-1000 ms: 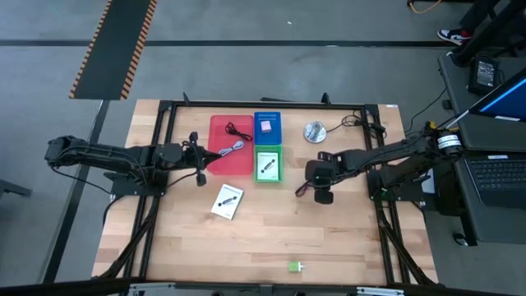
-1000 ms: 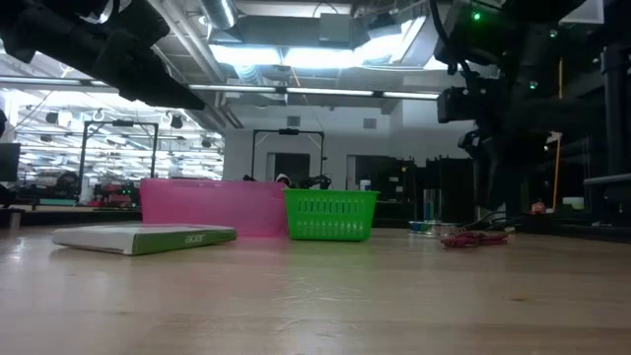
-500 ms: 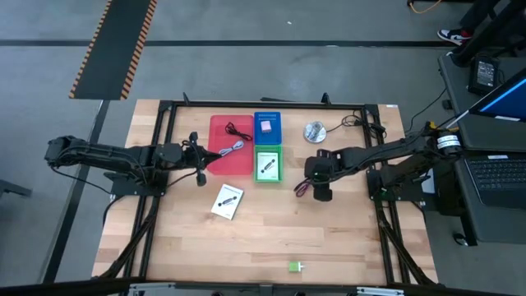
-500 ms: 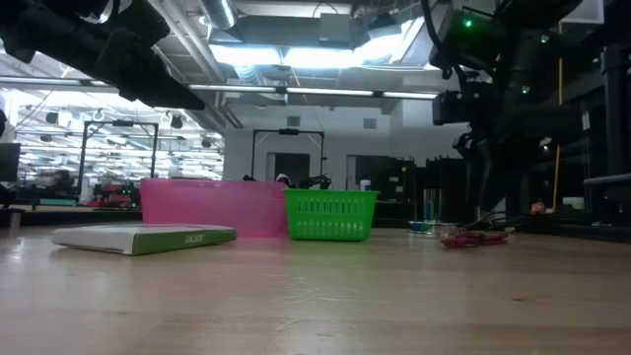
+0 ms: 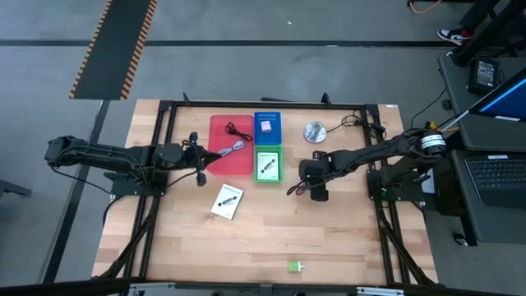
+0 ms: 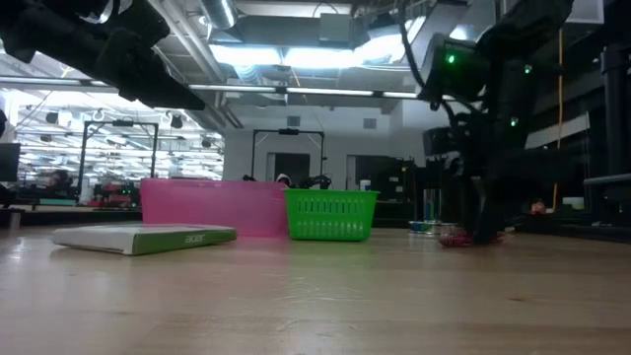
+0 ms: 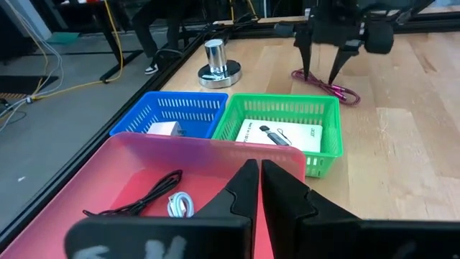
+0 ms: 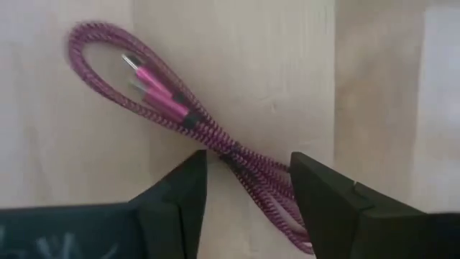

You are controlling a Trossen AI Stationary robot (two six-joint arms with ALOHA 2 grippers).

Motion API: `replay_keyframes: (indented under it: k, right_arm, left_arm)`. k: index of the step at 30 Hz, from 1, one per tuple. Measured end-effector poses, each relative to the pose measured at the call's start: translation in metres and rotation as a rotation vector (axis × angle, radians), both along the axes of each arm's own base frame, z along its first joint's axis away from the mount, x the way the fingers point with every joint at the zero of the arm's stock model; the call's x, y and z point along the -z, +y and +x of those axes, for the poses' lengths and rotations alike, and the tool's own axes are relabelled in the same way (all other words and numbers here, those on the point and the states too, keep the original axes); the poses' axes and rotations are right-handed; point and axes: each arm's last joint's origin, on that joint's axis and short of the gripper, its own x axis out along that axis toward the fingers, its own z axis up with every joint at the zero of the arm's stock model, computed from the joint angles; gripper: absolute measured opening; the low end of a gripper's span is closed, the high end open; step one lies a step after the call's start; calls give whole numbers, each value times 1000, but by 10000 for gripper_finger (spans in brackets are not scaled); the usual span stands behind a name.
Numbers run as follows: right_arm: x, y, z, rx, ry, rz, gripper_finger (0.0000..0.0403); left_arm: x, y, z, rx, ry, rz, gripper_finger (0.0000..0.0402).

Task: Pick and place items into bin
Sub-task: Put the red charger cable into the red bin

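A dark red braided cable (image 8: 188,119) lies coiled flat on the wood, also seen in the high view (image 5: 292,190) and the low view (image 6: 455,238). My right gripper (image 8: 248,183) is open and points down, low over the table, with one finger on each side of the cable's strands; it also shows in the high view (image 5: 309,186). My left gripper (image 7: 259,180) is shut and waits above the pink bin (image 5: 215,156), which holds a black cable (image 7: 136,203) and a grey-blue cable (image 7: 178,206). One white card (image 5: 228,200) lies on the table. Another white card (image 5: 265,164) lies in the green bin.
A blue bin (image 5: 267,126) holding a pink block stands behind the green bin (image 5: 256,174). The round silver disc (image 5: 314,131) stands right of them. A small green block (image 5: 294,266) lies near the table's near edge. Black frame rails run along the table's sides.
My right gripper has moved toward the table's left and down, from above the table to a stance with its open fingers on either side of the dark red cable. The cable has stayed where it was.
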Motion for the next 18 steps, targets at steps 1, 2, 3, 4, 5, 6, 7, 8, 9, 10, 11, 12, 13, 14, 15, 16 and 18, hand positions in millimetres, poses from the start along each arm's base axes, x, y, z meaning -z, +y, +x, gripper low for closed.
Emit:
replay_keyframes:
  k: [1, 2, 3, 4, 5, 6, 7, 8, 9, 10, 11, 12, 13, 14, 15, 16, 18]
  right_arm:
    - [3, 0, 0, 2, 13, 6, 179]
    - [5, -1, 1, 3, 20, 12, 179]
    - [6, -1, 2, 3, 27, 13, 179]
    - [8, -1, 2, 3, 36, 18, 179]
    - [10, -1, 2, 3, 46, 21, 179]
    - [11, -1, 3, 3, 53, 22, 179]
    - [12, -1, 3, 4, 59, 21, 179]
    - [13, -1, 3, 6, 61, 22, 179]
    - [13, -1, 2, 11, 61, 25, 179]
    - [13, -1, 2, 16, 61, 33, 179]
    - [13, -1, 2, 25, 60, 45, 178]
    - [13, -1, 2, 33, 60, 52, 175]
    - [13, -1, 2, 43, 60, 58, 171]
    - [14, -1, 2, 56, 59, 61, 165]
    - [14, -1, 2, 64, 59, 65, 158]
    - [14, -1, 2, 76, 58, 68, 149]
    - [14, -1, 2, 80, 58, 74, 127]
  left_arm:
    - [0, 0, 0, -2, 0, -5, 15]
    - [0, 0, 0, -3, 1, -9, 15]
    - [0, 0, 0, -3, 1, -10, 15]
    - [0, 0, 0, -3, 1, -10, 15]
    - [0, 0, 0, -3, 1, -10, 15]
    - [0, 0, 0, -3, 1, -10, 15]
    - [0, 0, 0, -3, 1, -10, 15]
    - [0, 0, 0, -3, 1, -10, 15]
    - [0, 0, 0, -3, 1, -10, 16]
    - [0, 0, 0, -3, 1, -10, 15]
    - [0, 0, 0, -4, 1, -10, 15]
    - [0, 0, 0, -3, 1, -11, 15]
    - [0, 0, 0, -3, 1, -10, 15]
    - [0, 0, 0, -4, 1, -10, 15]
    - [0, 0, 0, -4, 1, -10, 16]
    - [0, 0, 0, -3, 1, -10, 15]
    - [0, 0, 0, -4, 1, -10, 15]
